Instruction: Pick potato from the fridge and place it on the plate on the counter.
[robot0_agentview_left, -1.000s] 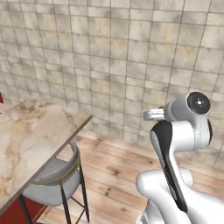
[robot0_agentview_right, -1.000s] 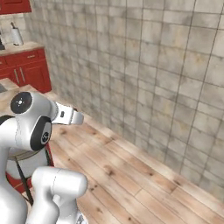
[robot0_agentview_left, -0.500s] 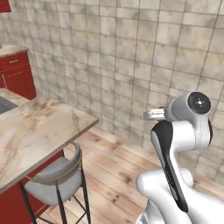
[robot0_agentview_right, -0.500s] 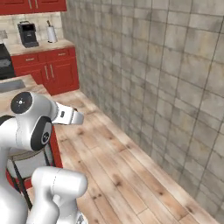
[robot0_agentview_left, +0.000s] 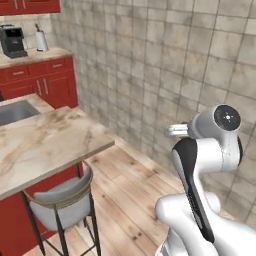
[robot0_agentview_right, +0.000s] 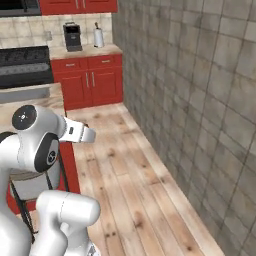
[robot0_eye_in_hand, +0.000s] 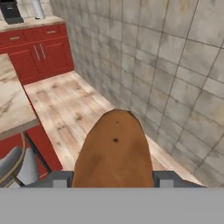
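One potato (robot0_eye_in_hand: 114, 151) sits clamped between the jaws, carried above wooden floor. Left to right: island top (robot0_agentview_left: 45, 145), stool (robot0_agentview_left: 60, 200), far red-cabinet tabletop (robot0_agentview_right: 85, 50). Best hold the grip firm and steer toward that tabletop.

The whole picture has slid, so the camera has turned. The counter (robot0_agentview_left: 35, 56) with red doors now sits at the upper left of the left base view, and the island top (robot0_agentview_left: 45, 145) still fills much of the left side. The stool (robot0_agentview_left: 62, 197) has stayed at the lower left.
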